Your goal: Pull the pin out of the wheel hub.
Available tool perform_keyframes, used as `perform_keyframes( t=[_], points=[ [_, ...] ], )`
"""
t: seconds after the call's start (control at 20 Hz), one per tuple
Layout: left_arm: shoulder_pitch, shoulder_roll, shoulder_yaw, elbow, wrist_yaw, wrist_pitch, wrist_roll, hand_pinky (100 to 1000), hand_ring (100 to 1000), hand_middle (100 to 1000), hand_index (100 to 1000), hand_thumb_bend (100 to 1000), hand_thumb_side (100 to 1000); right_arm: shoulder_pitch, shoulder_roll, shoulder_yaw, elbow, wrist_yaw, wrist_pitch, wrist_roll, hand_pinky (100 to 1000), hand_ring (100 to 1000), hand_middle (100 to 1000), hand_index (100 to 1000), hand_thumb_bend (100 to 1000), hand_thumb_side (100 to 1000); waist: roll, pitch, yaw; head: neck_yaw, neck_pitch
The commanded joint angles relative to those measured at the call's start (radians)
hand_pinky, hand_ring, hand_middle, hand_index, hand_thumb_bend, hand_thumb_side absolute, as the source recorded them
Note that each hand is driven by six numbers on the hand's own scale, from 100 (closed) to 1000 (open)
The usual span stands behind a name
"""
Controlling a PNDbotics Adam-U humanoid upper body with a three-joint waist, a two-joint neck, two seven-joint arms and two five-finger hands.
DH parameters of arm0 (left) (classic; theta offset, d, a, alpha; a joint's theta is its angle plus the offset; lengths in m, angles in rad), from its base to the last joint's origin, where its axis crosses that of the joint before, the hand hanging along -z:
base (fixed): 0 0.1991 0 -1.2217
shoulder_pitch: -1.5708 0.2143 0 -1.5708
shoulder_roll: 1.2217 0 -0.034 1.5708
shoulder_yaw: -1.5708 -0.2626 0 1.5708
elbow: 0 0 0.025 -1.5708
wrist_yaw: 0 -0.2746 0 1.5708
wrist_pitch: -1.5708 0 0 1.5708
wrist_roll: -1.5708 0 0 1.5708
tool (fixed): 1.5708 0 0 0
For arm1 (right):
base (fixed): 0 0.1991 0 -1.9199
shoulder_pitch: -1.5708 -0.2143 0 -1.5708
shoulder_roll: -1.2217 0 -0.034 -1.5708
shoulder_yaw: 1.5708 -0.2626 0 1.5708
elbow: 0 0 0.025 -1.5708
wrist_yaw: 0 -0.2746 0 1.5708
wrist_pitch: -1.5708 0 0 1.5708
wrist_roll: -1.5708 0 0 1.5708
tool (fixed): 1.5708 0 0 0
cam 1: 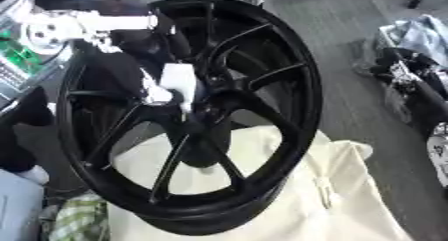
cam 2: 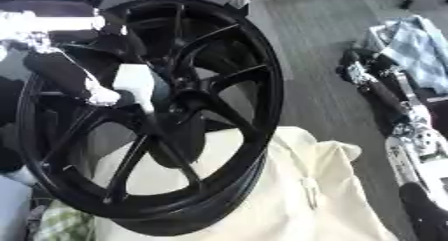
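At hub centre, left hand fingers curl on pin; looks rigid, slick, light. Grip its exposed end. Right hand state unclear.

Floor here is grey, looks like wood-grain planks or vinyl, running off toward the top of the view. A big cream cloth is spread low down on it, rumpled, with a folded corner poking out toward the right. Right of the cloth there's a messy heap of stuff, pale blue fabric on top and dark bits under it, can't tell what exactly. Left of the cloth, a green-and-white checked rag. Light is flat and even, no hard shadows.
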Motion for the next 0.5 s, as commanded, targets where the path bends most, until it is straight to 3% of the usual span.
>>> perform_keyframes(
  t=[0.05,0.5],
  points=[
    [-0.010,0.005,0.007,0.013,-0.010,0.043,-0.066,900,858,798,829,443,274,-0.008,-0.012,-0.004,-0.012,0.007,0.003,-0.001,818,713,642,738,222,420,-0.006,-0.011,0.000,0.002,-0.002],
    [-0.007,-0.002,0.017,0.030,-0.022,0.027,-0.058,896,853,792,829,430,265,-0.006,-0.009,-0.004,-0.010,0.009,0.004,0.000,818,713,642,738,218,424,-0.006,-0.010,-0.001,-0.014,-0.002]
  ],
)
